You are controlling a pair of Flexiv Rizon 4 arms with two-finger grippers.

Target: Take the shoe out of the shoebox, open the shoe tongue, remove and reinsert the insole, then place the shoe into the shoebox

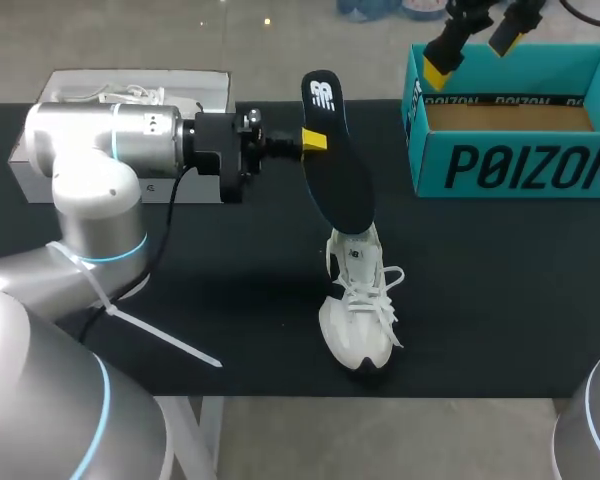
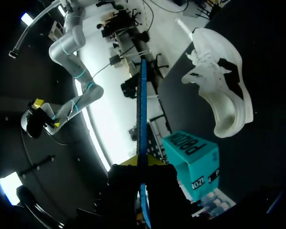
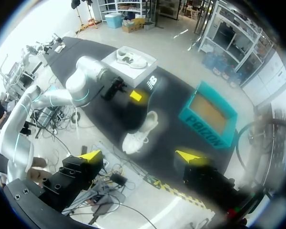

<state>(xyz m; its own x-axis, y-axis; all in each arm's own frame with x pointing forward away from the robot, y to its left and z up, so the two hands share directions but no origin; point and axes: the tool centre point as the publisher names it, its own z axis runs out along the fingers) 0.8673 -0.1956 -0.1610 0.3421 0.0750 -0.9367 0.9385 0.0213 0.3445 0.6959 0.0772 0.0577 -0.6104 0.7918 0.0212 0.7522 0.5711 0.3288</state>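
Open teal shoebox (image 1: 510, 168) showing brown floor, white tray (image 1: 218, 92) holding second sneaker (image 3: 130, 58) plain only from right wrist, left gripper (image 1: 315, 140) pinching black insole (image 1: 338, 175) above shoe (image 1: 360, 320), right gripper (image 1: 470, 57) spread.

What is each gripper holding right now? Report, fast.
Left gripper: shut on the insole.
Right gripper: open, holding nothing.
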